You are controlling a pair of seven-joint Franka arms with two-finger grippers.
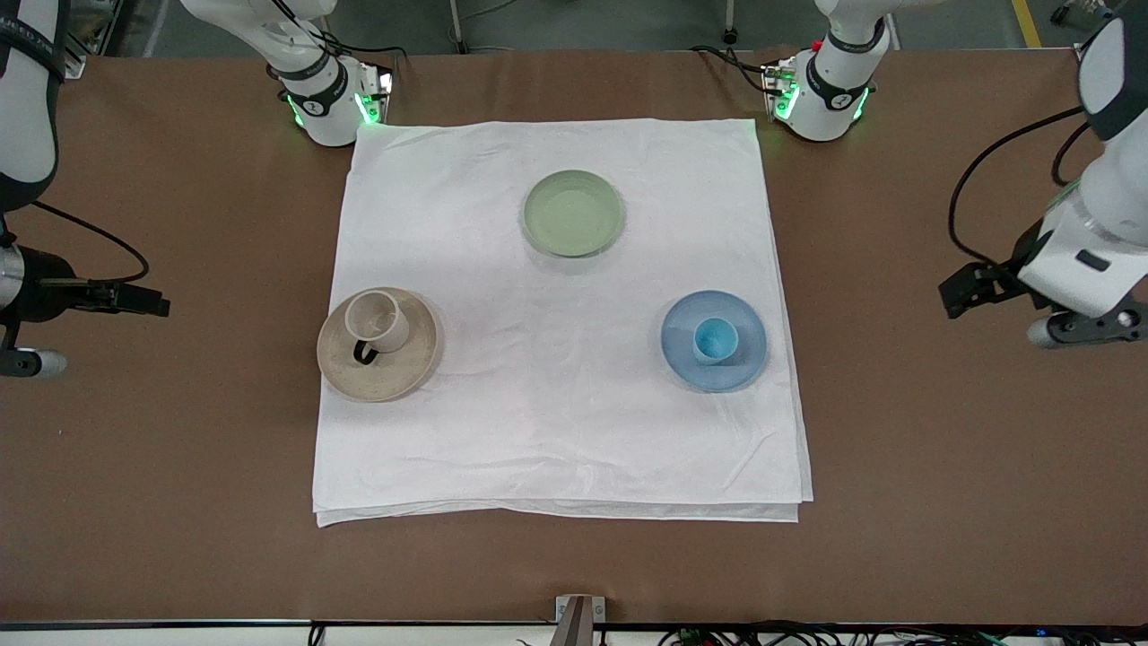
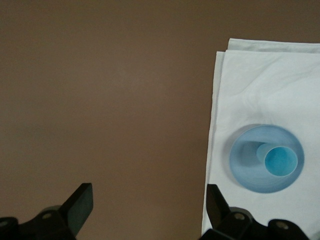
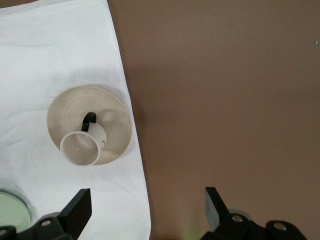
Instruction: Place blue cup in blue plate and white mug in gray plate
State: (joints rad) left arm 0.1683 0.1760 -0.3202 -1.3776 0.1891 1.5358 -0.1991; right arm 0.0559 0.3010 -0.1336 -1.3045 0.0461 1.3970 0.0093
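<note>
The blue cup (image 1: 716,340) stands upright in the blue plate (image 1: 686,361), a touch toward the plate's 3 o'clock, and the white mug (image 1: 378,321) stands upright in the gray plate (image 1: 408,370), off-centre toward 11 o'clock with its dark handle pointing to 7 o'clock. A pale green plate (image 1: 572,213) sits bare on the white cloth (image 1: 556,422), at 12 o'clock from the two loaded plates. Both arms are moving, clear of the cloth: the left gripper (image 2: 145,207) hangs over bare brown table (image 1: 897,431) at the left arm's end, fingers spread wide and holding nothing; the right gripper (image 3: 145,210) hangs over bare table at the right arm's end, likewise wide open and empty. By my reading both placements are done. The remaining risk is small: the mug sits near its plate's rim, so a tug on the cloth could tip it off.
</note>
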